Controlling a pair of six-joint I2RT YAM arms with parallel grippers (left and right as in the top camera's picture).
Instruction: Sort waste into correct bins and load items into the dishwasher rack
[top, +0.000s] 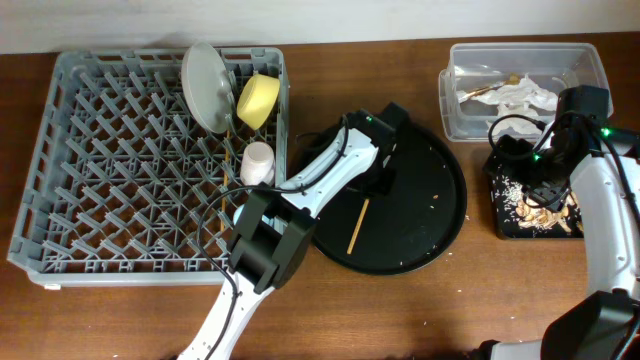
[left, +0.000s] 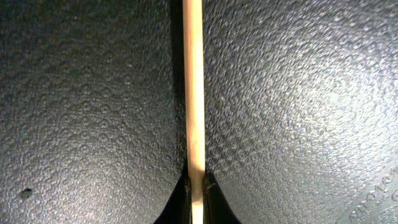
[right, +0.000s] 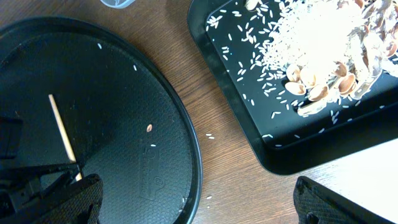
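Note:
My left gripper (left: 194, 186) is shut near the middle of a thin wooden chopstick (left: 194, 74) over the round black tray (top: 430, 215); I cannot tell whether the chopstick (top: 357, 225) touches the tray. My right gripper (right: 199, 205) is open and empty above the flat black tray (top: 503, 222), which holds beige food scraps (right: 323, 43) and rice. The clear tub (top: 455, 110) holds white tissues (top: 525, 97) and a golden wrapper strip (top: 490, 90). The grey rack (top: 90, 180) holds the plate (top: 205, 85), yellow bowl (top: 258, 100) and white cup (top: 257, 160). I see a second chopstick in the rack.
The left arm (top: 300, 195) crosses the rack's right edge onto the round tray. A pale-blue bit (top: 241, 214) shows under the arm in the rack. A few crumbs lie on the round tray and on the wood between the trays (right: 210, 137).

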